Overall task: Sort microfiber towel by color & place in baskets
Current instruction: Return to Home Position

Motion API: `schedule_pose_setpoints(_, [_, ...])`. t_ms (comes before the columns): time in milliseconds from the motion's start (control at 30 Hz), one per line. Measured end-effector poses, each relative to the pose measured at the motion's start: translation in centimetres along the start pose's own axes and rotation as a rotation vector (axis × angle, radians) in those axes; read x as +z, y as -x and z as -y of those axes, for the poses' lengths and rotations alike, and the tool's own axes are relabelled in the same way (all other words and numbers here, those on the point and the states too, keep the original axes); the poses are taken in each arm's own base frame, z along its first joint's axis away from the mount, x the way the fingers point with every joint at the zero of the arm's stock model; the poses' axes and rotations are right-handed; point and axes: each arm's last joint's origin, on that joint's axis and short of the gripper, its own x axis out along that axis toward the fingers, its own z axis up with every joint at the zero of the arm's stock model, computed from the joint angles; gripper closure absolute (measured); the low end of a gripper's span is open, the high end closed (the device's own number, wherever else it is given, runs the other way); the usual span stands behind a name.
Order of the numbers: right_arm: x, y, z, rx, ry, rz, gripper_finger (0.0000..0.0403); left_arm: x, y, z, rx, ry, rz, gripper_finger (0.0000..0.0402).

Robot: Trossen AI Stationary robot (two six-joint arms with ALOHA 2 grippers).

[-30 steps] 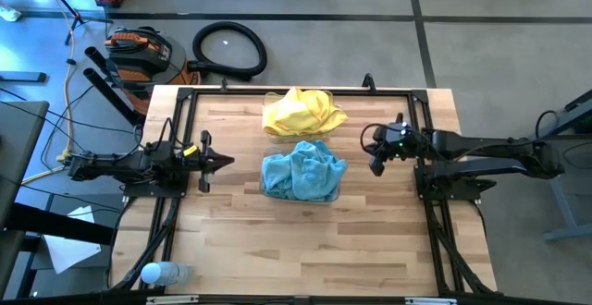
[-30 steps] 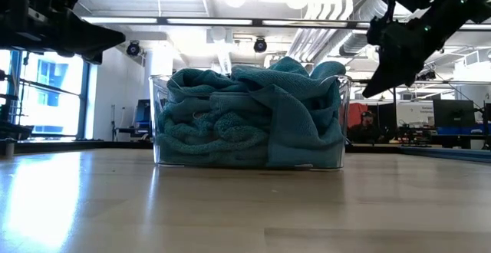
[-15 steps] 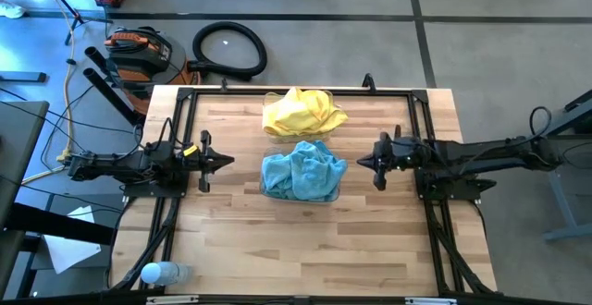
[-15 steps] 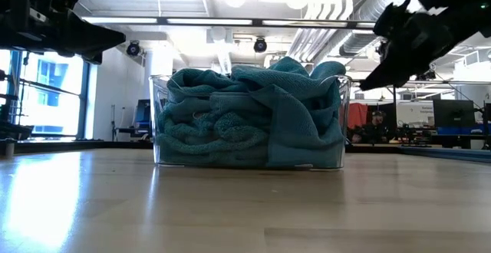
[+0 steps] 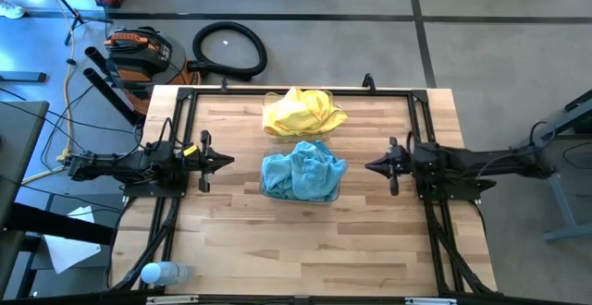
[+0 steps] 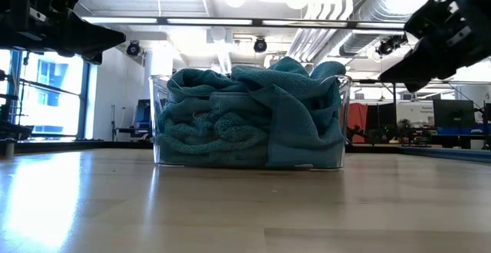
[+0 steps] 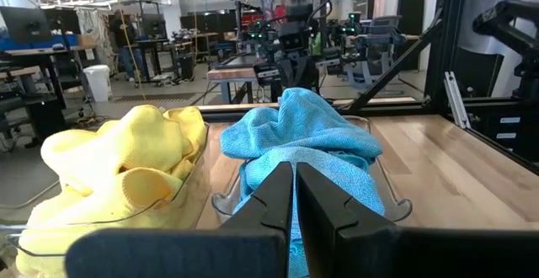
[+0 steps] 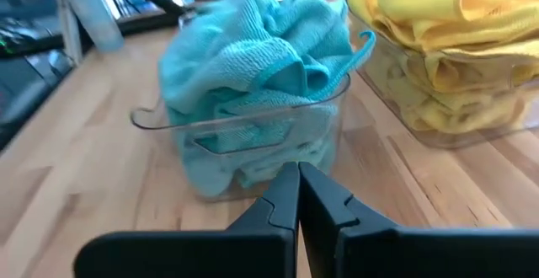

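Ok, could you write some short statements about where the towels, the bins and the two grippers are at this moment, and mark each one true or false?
1. The yellow towels fill the yellow towels' bin, and the blue towels fill the blue towels' bin. True.
2. The right gripper holds a blue towel. False: it is shut on nothing and is apart from the blue towels' bin.
3. The blue towels rise above the rim of their bin. True.
4. The left gripper is inside the yellow towels' bin. False: it hangs beside the blue towels' bin, on the side opposite the right gripper, and is shut on nothing.
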Motion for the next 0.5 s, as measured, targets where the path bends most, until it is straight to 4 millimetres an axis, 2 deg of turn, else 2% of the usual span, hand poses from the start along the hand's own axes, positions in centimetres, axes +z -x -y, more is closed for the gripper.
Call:
schedule_pose_setpoints(267, [-1.2, 1.1, 0.3, 0.024, 0.011, 0.137, 0.0403, 0.0, 0.0, 0.0, 0.0, 0.0, 0.0, 0.0394])
schedule_pose_setpoints(500, [-0.8, 1.9, 0.2, 0.056, 0.061, 0.227, 0.0403, 0.0, 0.0, 0.0, 0.0, 0.0, 0.0, 0.0394])
